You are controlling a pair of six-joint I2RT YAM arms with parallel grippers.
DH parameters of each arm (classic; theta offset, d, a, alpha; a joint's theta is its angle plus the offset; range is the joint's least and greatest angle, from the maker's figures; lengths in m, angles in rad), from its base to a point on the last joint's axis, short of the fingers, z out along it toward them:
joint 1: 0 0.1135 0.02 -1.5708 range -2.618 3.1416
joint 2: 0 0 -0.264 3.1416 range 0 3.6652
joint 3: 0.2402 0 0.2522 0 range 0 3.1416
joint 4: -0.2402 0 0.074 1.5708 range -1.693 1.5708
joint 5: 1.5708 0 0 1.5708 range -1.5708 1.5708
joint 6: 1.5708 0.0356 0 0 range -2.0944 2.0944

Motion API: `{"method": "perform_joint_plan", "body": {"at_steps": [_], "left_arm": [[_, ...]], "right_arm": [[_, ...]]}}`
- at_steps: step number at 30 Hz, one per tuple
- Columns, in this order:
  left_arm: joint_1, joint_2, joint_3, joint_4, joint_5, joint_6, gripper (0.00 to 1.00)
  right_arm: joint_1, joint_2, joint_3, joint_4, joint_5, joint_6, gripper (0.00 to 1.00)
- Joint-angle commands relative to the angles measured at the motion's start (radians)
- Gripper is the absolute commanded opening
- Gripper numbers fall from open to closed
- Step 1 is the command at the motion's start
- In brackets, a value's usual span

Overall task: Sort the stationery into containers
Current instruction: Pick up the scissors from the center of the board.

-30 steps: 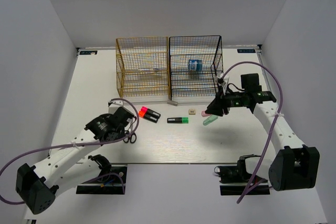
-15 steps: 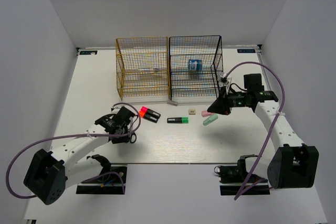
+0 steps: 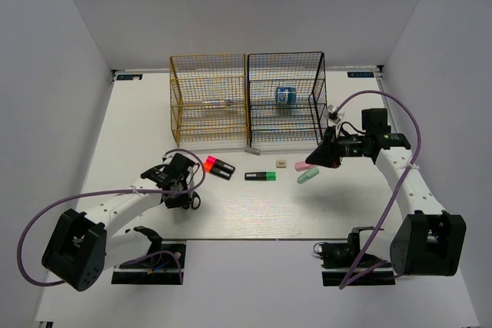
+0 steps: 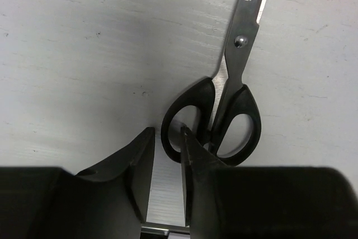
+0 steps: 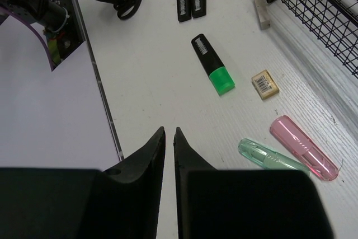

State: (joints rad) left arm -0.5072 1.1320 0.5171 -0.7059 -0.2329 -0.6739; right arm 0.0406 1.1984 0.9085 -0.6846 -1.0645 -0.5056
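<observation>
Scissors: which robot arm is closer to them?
Left. The left jaws are right at the scissors, straddling the rim of one handle ring. The right jaws are far across the table, beside the pink piece and mint piece.

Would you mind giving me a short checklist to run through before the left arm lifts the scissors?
1. Handle between the fingers: ok. One loop's rim of the scissors sits between the left gripper fingers.
2. Grip closed on the handle: not ok. A gap shows beside the rim; the jaws stand open.
3. Scissors flat on the table, blades together: ok.
4. Right gripper out of the way: ok. It is shut and empty, over by the pink piece and mint piece.
5. Free shelf in the yellow rack: cannot tell.
</observation>
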Motion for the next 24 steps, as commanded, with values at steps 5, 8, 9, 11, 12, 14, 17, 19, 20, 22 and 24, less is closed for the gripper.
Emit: {"method": "perform_joint_plan", "body": {"at_steps": [5, 8, 9, 11, 12, 14, 17, 19, 20, 22, 24], "left_arm": [[0.009, 0.038, -0.068, 0.043, 0.015, -0.023, 0.13], [0.006, 0.012, -0.068, 0.043, 0.043, -0.035, 0.0], [-0.001, 0.0, -0.06, 0.023, 0.052, -0.036, 0.0], [-0.02, -0.066, 0.005, -0.028, 0.052, -0.018, 0.0], [-0.033, -0.078, 0.032, -0.053, 0.034, 0.025, 0.0], [-0.042, -0.106, 0.181, -0.125, 0.023, 0.069, 0.0], [-0.042, -0.081, 0.368, -0.259, 0.035, 0.248, 0.0], [-0.045, -0.031, 0.561, -0.355, 0.038, 0.377, 0.0], [-0.047, -0.017, 0.605, -0.375, 0.03, 0.405, 0.0], [-0.05, 0.032, 0.77, -0.433, 0.006, 0.454, 0.0], [-0.053, 0.073, 0.889, -0.435, -0.037, 0.566, 0.0]], "right_arm": [[-0.027, 0.003, 0.041, -0.027, -0.071, -0.011, 0.14], [-0.03, -0.016, 0.043, -0.03, -0.083, -0.014, 0.14], [-0.028, -0.001, 0.04, -0.03, -0.086, -0.011, 0.14], [-0.03, 0.003, 0.041, -0.035, -0.1, -0.013, 0.19], [-0.06, 0.003, 0.043, -0.044, -0.103, -0.014, 0.23], [-0.062, 0.006, 0.049, -0.053, -0.107, -0.027, 0.29], [-0.065, 0.015, 0.056, -0.07, -0.12, -0.034, 0.29], [-0.067, 0.015, 0.062, -0.075, -0.127, -0.042, 0.29], [-0.071, 0.015, 0.063, -0.079, -0.127, -0.042, 0.29], [-0.074, 0.009, 0.063, -0.081, -0.13, -0.044, 0.29], [-0.076, 0.009, 0.059, -0.081, -0.137, -0.042, 0.29]]}}
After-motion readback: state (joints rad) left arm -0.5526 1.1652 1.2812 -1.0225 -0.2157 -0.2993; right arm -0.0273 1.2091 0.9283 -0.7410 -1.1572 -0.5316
